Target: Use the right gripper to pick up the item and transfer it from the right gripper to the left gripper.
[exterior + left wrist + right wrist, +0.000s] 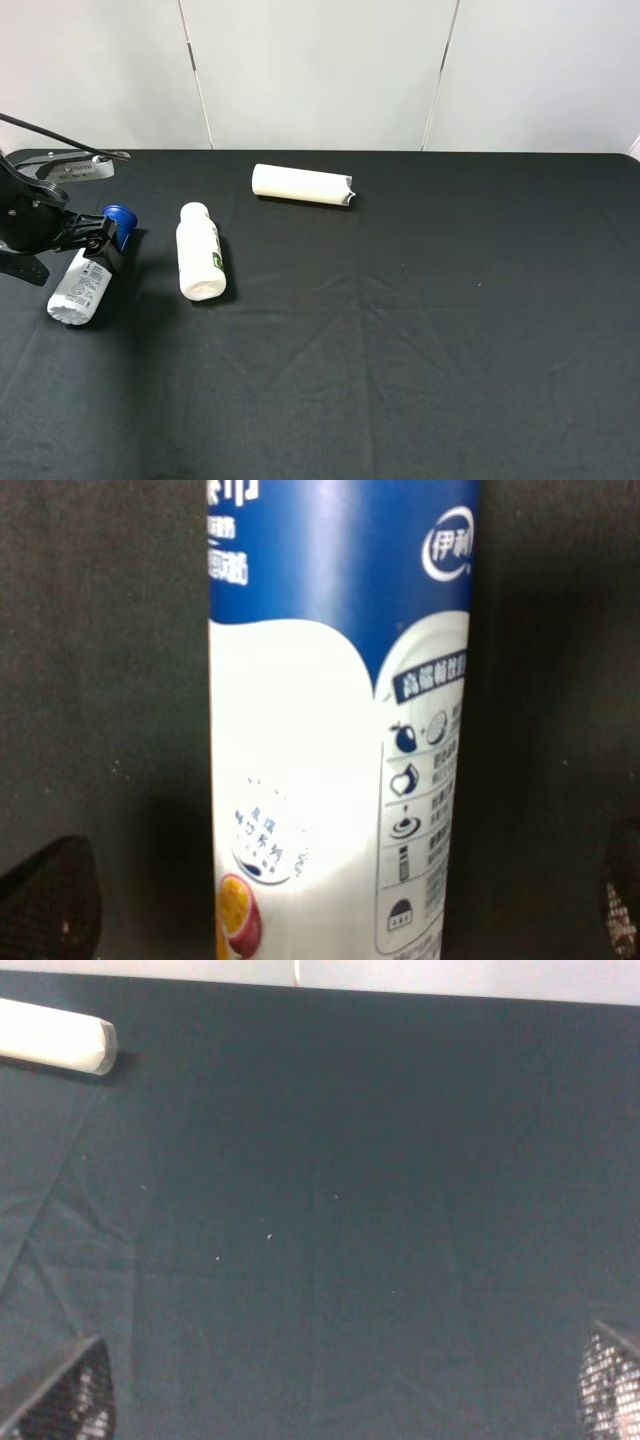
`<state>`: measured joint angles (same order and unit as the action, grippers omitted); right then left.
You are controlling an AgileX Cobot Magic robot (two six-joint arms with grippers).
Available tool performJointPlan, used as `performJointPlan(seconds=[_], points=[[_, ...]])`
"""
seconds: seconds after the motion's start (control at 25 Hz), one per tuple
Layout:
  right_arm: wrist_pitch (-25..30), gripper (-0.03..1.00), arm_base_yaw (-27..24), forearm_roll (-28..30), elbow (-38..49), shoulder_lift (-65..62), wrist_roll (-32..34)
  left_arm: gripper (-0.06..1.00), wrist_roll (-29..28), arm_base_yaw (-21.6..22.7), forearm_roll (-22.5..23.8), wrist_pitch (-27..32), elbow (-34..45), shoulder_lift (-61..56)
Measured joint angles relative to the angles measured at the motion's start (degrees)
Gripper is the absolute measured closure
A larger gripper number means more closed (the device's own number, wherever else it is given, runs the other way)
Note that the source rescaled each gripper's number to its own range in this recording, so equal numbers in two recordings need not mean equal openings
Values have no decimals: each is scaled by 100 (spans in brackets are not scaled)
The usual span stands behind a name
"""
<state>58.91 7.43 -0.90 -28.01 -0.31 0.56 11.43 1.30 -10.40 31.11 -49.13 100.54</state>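
Here, at the left edge of the high view, I see the left claw (pixel 100 240) open around the item's body, just under the blue cap (pixel 120 217). The item lies tilted on the black table (pixel 420 330). The right claw (pixel 345 1400) stands wide, with only table between its fingertips. A white bottle (pixel 198 252) lies near, and a white tube (pixel 302 185) further up.

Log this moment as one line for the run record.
left gripper: around blue-capped bottle lying on table | right gripper: open, empty | white bottle, white tube: untouched
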Motion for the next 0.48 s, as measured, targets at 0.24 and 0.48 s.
performJointPlan(seconds=[0.24,0.48], points=[[0,-3,0,0,0,0,0,-5,-53,0,6,712,-478,-6],[0,-3,0,0,0,0,0,-6,-367,0,159,1218,-1028,-421]])
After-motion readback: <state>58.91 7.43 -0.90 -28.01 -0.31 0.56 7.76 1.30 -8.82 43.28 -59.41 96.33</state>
